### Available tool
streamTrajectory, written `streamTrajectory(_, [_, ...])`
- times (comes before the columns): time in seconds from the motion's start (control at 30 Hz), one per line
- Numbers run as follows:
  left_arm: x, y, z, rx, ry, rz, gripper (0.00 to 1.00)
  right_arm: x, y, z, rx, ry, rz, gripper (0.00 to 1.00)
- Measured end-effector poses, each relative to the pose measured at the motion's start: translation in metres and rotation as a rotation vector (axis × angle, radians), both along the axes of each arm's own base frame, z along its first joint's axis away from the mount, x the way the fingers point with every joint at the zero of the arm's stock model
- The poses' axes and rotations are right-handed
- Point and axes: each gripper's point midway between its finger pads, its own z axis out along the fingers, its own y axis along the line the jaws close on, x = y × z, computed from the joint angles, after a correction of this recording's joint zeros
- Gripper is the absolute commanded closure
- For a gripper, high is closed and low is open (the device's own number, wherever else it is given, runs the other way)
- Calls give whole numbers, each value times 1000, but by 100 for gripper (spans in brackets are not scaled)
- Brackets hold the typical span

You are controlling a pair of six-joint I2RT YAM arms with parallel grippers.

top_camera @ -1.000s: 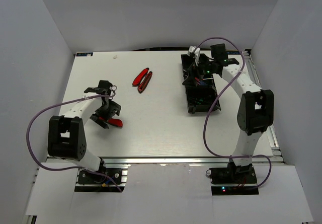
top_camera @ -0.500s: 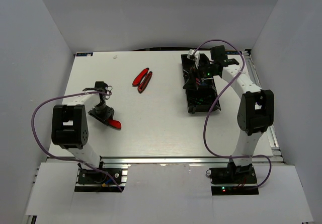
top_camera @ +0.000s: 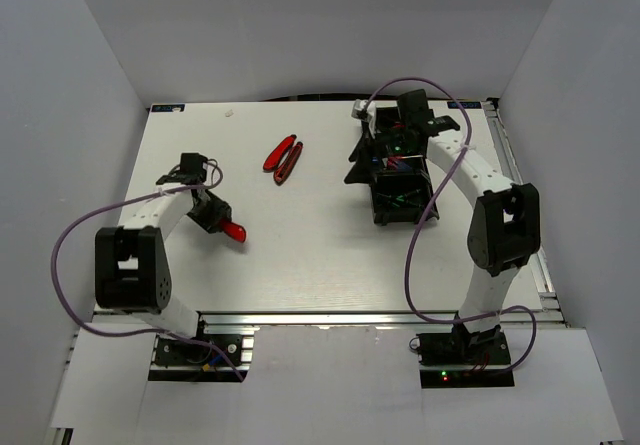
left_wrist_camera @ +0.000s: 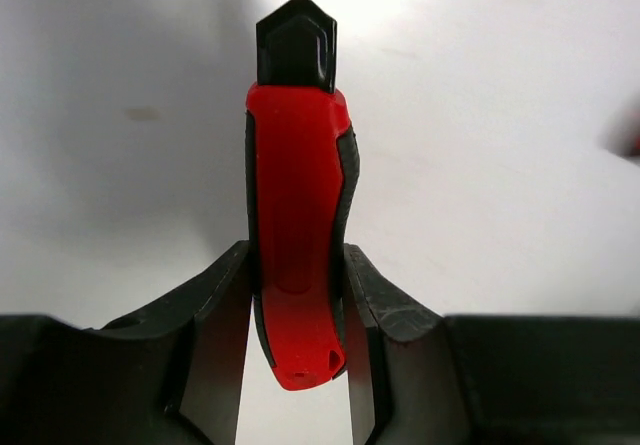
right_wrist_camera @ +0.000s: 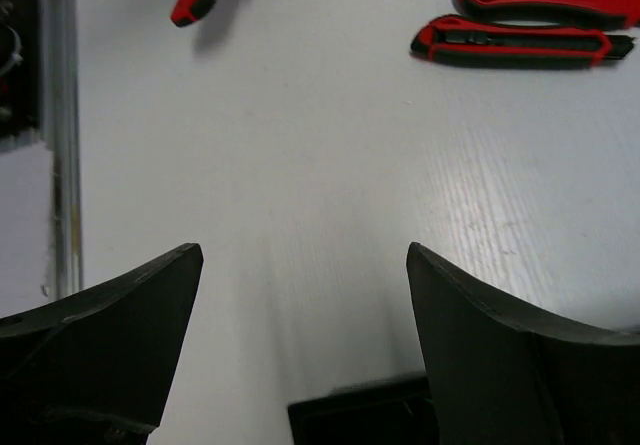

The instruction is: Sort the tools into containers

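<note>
- The left gripper (left_wrist_camera: 296, 257) is half-closed, pinching the red-handled tool (left_wrist_camera: 295, 145) across its handle, long axis pointing straight out.
- The black tray (top_camera: 404, 220) lies well to its right, by the wide-open, empty right gripper (right_wrist_camera: 300, 295).

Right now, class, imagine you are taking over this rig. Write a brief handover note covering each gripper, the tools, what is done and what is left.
Left gripper: shut on a red cutter, on the left of the table.
Right gripper: open, empty, at the left edge of the black tray.
Two more red cutters lie side by side, far centre.
Done: some tools sit in the tray.
Left: all three cutters.
</note>
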Motion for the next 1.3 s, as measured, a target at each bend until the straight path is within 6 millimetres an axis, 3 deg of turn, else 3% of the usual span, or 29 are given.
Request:
streamTrajectory(0.13, [31,-33,52,-153,-301,-140,100,-12,27,14,27,90,-19,11])
streamTrajectory(0.23, [42,-60,93,-259,-508,-238,100,-15,50,28,24,139,-60,10])
streamTrajectory(0.37, [53,-92,124,-345,-652,-335,100,-19,82,43,31,205,-111,11])
streamTrajectory(0.67, [64,-150,138,-422,-696,-464,100,-20,108,23,-26,354,-253,11])
streamTrajectory(1.07, [80,-166,159,-451,-753,-476,100,-38,134,21,-43,367,-272,26])
streamTrajectory(1.3, [78,-175,162,-476,-756,-477,100,-33,139,10,-53,376,-298,36])
